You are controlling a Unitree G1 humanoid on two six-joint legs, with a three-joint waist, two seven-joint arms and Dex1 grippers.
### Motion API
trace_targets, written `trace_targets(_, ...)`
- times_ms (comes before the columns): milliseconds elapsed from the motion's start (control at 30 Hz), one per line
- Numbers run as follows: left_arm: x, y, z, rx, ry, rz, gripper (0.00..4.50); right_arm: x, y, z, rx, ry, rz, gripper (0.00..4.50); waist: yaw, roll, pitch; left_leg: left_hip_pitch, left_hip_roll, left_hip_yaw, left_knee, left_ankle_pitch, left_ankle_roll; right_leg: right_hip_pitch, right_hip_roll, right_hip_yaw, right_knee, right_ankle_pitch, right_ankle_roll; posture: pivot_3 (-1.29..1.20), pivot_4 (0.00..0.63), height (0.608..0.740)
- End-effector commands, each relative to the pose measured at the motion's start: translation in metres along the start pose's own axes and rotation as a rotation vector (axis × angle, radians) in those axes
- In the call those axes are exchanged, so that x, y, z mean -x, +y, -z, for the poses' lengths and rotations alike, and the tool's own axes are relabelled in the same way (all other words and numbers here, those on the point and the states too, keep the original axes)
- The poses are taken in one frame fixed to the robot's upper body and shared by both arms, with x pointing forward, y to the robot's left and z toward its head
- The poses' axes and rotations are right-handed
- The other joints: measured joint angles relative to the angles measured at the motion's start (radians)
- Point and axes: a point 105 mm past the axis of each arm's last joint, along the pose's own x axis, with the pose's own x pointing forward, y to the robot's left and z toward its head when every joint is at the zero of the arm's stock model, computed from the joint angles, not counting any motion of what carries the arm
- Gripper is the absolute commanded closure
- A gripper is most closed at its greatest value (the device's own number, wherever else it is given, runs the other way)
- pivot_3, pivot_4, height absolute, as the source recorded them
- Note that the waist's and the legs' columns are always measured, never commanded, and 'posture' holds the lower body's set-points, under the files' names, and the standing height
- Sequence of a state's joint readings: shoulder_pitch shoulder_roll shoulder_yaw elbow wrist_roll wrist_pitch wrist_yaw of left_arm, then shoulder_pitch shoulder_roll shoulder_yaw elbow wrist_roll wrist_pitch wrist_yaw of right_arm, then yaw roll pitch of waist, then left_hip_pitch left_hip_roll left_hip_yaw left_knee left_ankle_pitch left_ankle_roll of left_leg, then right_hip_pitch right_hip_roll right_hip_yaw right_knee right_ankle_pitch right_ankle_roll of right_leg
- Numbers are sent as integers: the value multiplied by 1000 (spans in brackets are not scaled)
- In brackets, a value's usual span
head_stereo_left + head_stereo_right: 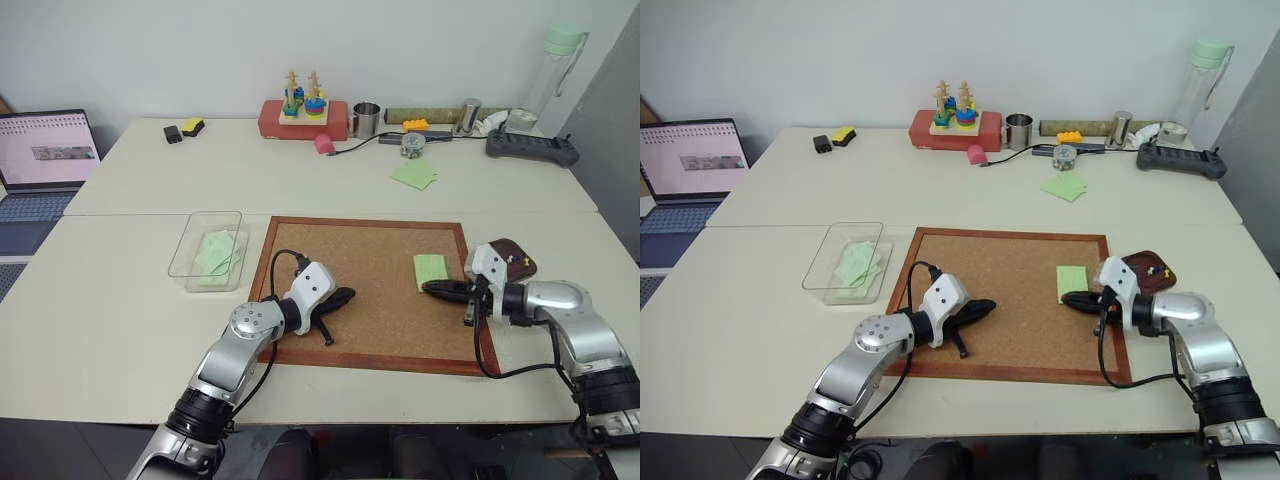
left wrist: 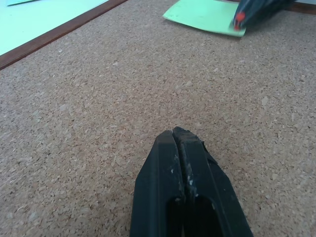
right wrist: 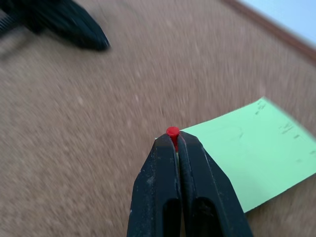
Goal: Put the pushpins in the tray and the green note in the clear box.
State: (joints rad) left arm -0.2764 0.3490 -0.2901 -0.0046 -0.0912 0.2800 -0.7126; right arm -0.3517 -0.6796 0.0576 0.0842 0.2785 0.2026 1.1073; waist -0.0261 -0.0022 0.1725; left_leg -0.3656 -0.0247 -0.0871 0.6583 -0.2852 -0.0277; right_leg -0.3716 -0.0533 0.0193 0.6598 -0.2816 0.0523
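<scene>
Right gripper (image 3: 173,143): clamped on one red pushpin (image 3: 172,132), at the one green note (image 1: 431,269) on the cork board (image 1: 380,320).
Left gripper (image 2: 177,136): fingers together, empty.
Tray (image 1: 516,250): several pins, beside board.
Clear box (image 1: 190,245): one, left.

You have a red pushpin (image 3: 172,132) nipped between the black fingertips of your right gripper (image 3: 173,140). Just beyond those tips lies the pale green note (image 3: 252,148), plain but for faint specks, on the speckled tan cork board (image 1: 370,285) with its reddish-brown frame. Your left gripper (image 2: 178,136) is black too, its fingers flecked with pale scuffs. Behind your right fingers sits the dark brown tray (image 1: 1145,270), dotted with yellow and blue pin heads. The clear box (image 1: 200,240) shows green paper inside.
</scene>
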Motion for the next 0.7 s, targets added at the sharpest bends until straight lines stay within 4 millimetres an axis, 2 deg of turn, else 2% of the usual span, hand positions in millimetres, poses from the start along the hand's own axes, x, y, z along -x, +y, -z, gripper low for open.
trace_targets(33,-2,-16,36,72,120,45,4500,9,-4,-31,72,-62,-4,4462,0,0,0,0,0,0,0,0,0,0,0,0,0,0,0,0,150,740)
trace_targets(133,-3,-16,32,81,102,43,4500,10,-3,-35,101,-59,-13,4462,1,0,0,0,0,-1,0,0,0,1,0,-1,0,0,0,0,150,740)
trace_targets(233,-2,-12,8,164,-3,36,4500,9,2,-41,176,-47,-31,4462,1,0,0,0,0,-1,0,0,0,0,0,-1,0,0,0,0,150,740)
trace_targets(433,24,-6,-64,494,-345,162,3377,6,0,-49,403,-26,-3,4500,0,-3,2,-3,0,-1,0,0,0,-2,0,-2,0,0,0,0,150,740)
trace_targets(567,35,0,-80,624,-429,207,2680,1,1,-61,505,-75,6,4500,-2,-5,4,-9,0,-3,3,0,-1,-8,0,-2,2,0,0,0,150,740)
trace_targets(700,29,2,-92,692,-471,244,1946,-5,8,-75,600,-129,-14,4500,-1,-6,5,-9,0,-4,3,1,-2,-8,0,-3,2,0,0,0,150,740)
